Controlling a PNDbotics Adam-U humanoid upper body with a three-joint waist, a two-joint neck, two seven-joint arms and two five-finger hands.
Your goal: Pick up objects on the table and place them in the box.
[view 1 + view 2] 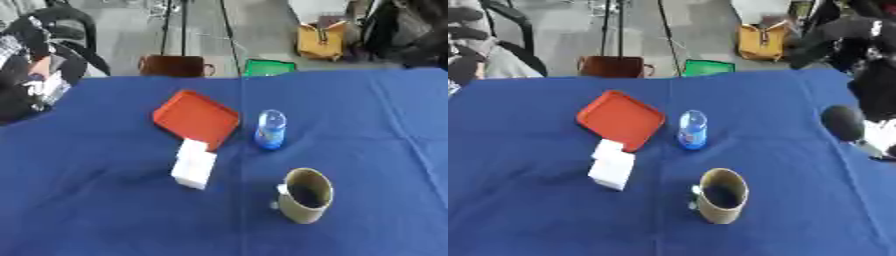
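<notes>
On the blue tablecloth lies a flat red tray, left of centre and turned at an angle. A small blue bottle stands upright just to the tray's right. A white box-shaped object rests at the tray's near corner, seemingly touching it. Nearer to me, an olive mug stands upright with its dark opening showing. In the right eye view a black rounded part of my right arm or hand hangs at the right edge, well clear of every object. My left hand shows at the left edge of the left eye view.
Beyond the table's far edge, on the floor, are a brown bag, a green object and a yellow bag. My dark left hand and arm fill the far left. Open cloth lies along the near and right sides.
</notes>
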